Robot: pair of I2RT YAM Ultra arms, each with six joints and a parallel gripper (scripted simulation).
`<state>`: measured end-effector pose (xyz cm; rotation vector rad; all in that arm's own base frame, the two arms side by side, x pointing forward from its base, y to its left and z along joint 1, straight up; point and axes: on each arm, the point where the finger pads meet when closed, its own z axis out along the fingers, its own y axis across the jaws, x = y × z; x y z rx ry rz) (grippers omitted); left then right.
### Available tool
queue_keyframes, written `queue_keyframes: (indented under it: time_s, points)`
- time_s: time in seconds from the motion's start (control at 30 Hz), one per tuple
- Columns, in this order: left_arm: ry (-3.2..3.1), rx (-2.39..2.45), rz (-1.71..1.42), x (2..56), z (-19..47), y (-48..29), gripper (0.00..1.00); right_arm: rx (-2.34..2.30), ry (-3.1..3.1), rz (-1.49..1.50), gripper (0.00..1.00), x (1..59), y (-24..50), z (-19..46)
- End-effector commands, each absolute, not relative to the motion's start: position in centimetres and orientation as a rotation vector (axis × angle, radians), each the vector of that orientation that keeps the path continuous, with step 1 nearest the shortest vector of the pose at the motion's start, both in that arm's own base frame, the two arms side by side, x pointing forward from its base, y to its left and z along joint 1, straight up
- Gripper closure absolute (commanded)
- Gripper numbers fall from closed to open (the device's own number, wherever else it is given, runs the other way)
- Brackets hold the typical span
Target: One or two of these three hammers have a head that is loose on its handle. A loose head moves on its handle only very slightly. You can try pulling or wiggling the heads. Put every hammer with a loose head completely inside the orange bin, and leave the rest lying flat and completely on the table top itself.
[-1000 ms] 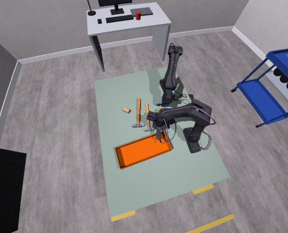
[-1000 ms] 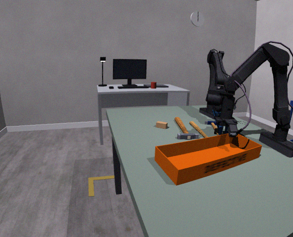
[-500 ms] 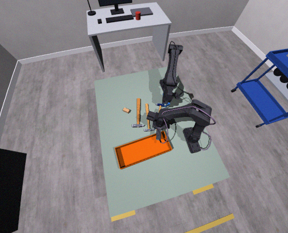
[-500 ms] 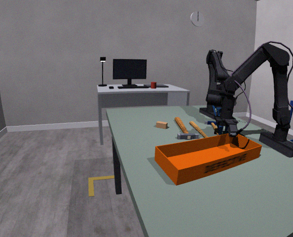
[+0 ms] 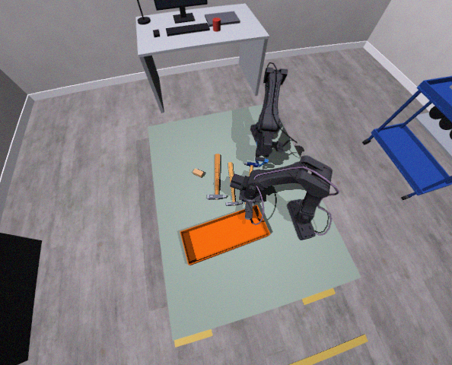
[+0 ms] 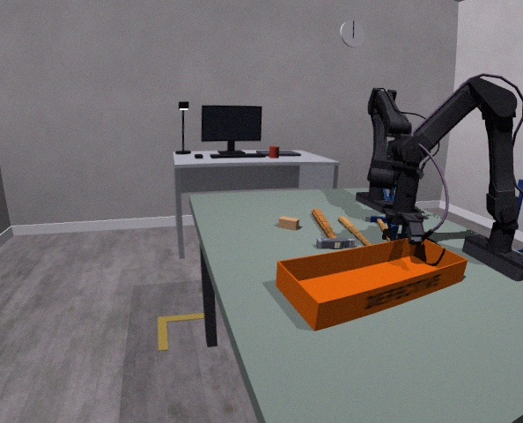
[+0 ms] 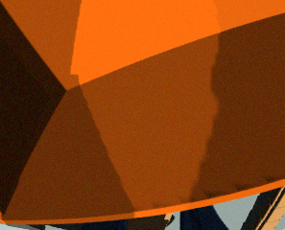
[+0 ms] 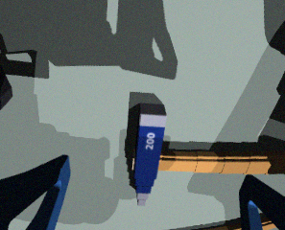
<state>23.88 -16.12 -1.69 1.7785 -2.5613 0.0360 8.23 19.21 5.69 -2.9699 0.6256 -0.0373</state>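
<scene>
A hammer with a blue head (image 5: 253, 163) (image 6: 371, 218) (image 8: 148, 149) lies on the table (image 5: 257, 294) (image 6: 389, 364) behind the orange bin (image 5: 230, 249) (image 6: 366, 295) (image 7: 147, 144). My right gripper (image 5: 258, 158) (image 8: 157, 176) is open, with a finger on each side of the blue head. My left gripper (image 5: 249, 214) (image 6: 409, 233) points down at the bin's far corner and is shut on this hammer's wooden handle (image 8: 214, 164) (image 6: 383, 226). Two hammers with grey heads lie side by side, one further from the arms (image 5: 217, 172) (image 6: 323, 223) and one nearer to them (image 5: 230, 179) (image 6: 352, 229). The bin is empty.
A small wooden block (image 5: 198, 172) (image 6: 289, 222) lies on the table left of the hammers. The left arm's base (image 5: 303, 223) stands right of the bin. An office desk (image 5: 202, 37) and a blue cart (image 5: 411, 153) stand off the table.
</scene>
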Motion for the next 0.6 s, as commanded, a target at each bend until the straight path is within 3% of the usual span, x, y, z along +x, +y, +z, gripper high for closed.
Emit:
queue_keyframes:
  time_s: [0.0, 0.57]
  points:
    - [-2.594, 1.783, 0.022, 24.4, -1.6, -15.9, 0.8, -2.962, 0.68, -0.01, 0.0, 8.1, 19.1, 6.1]
    - [-2.594, 1.783, 0.022, 24.4, -1.6, -15.9, 0.8, -2.364, 1.595, 0.16, 0.0, 9.6, 18.1, 5.1]
